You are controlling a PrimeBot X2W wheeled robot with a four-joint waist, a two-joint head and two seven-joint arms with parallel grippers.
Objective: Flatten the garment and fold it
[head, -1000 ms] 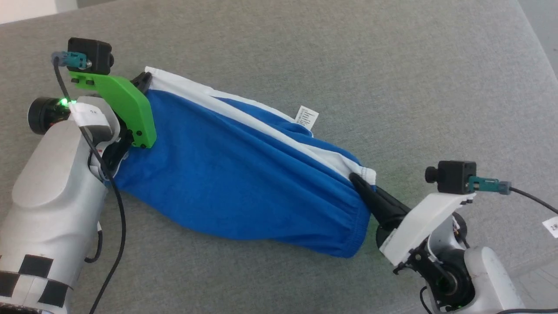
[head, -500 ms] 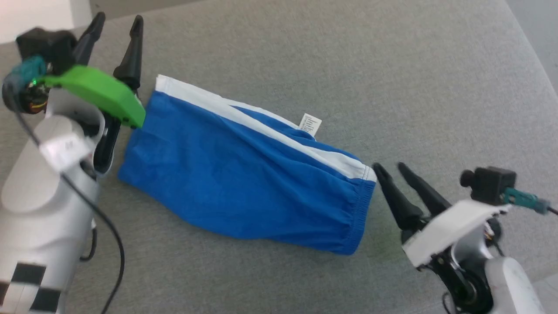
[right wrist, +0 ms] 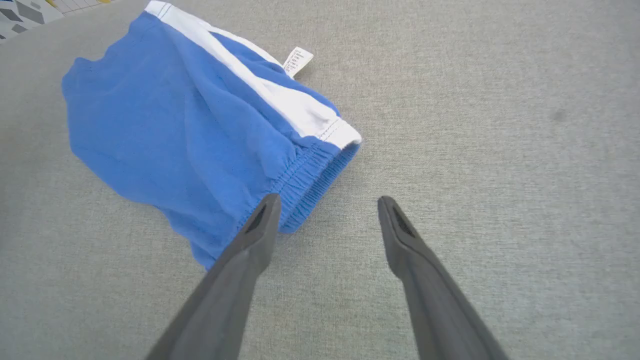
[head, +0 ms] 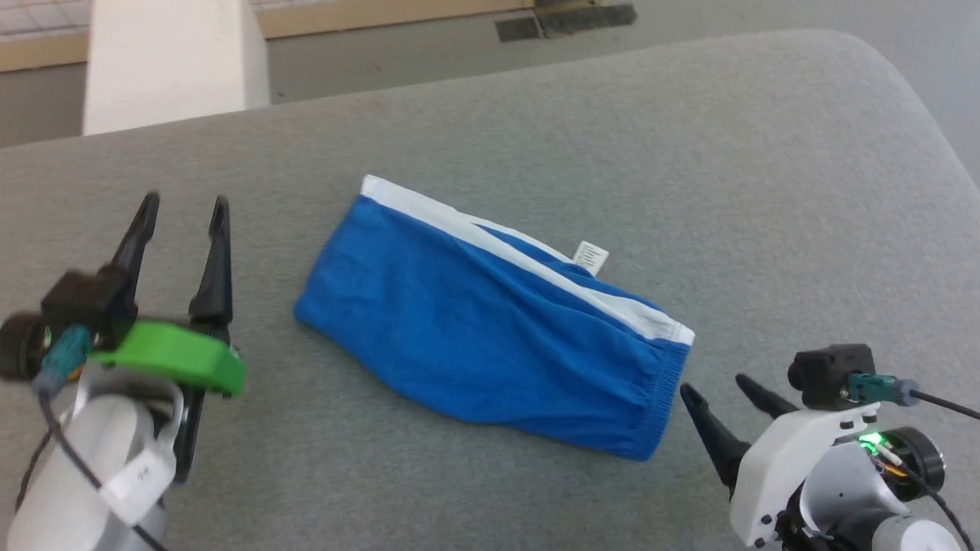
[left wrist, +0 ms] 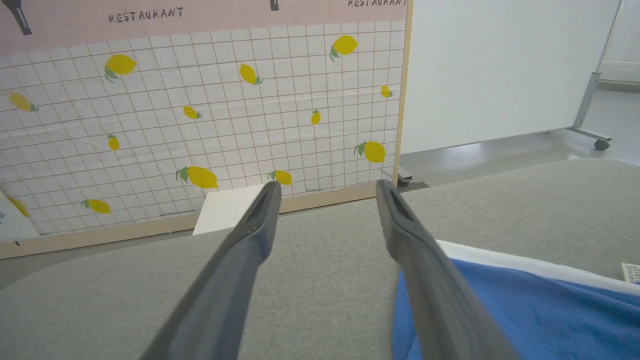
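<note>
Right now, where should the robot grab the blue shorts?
Probably the gathered waistband of the blue shorts, approached from the robot's right by the open right gripper. That bunched edge lies nearest it and is thicker than the flat cloth.

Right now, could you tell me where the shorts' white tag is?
In the head view the tag sticks out past the shorts' far edge, right of centre, beside the white stripe and nearer the right gripper than the left gripper.
</note>
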